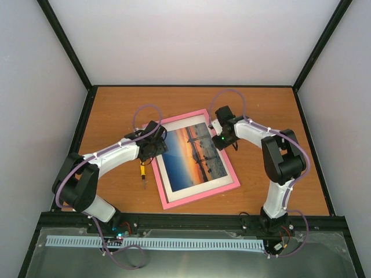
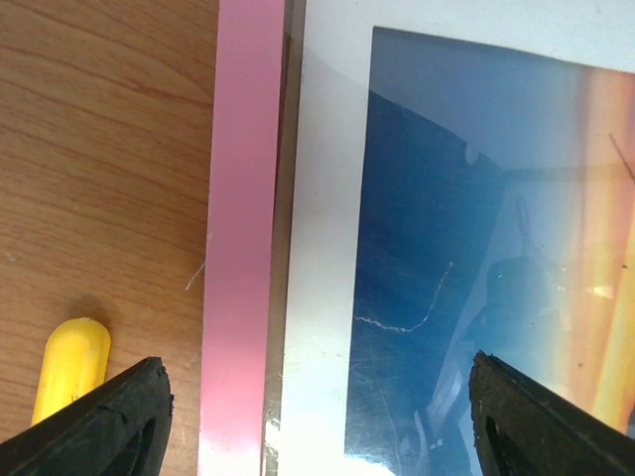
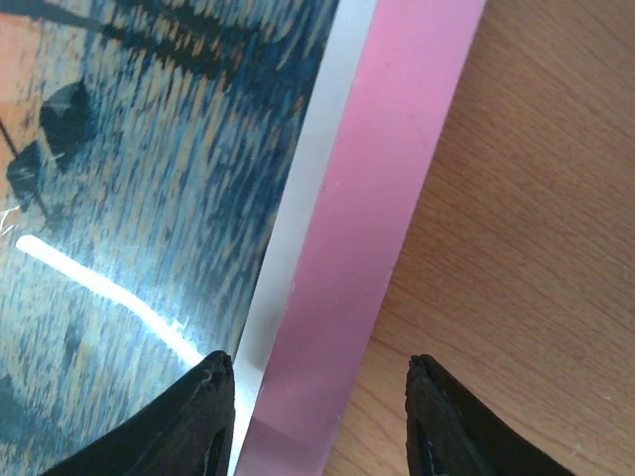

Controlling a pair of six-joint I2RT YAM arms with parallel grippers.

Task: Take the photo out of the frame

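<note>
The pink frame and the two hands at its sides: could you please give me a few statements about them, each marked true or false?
1. The photo sits inside the frame. True.
2. The left hand is shut on the frame's edge. False: it is open, with one finger on each side of the pink edge.
3. The right hand is open and straddles the frame's pink edge. True.
4. The yellow-handled tool lies on top of the photo. False: it lies on the table, left of the frame, near the left hand.
</note>
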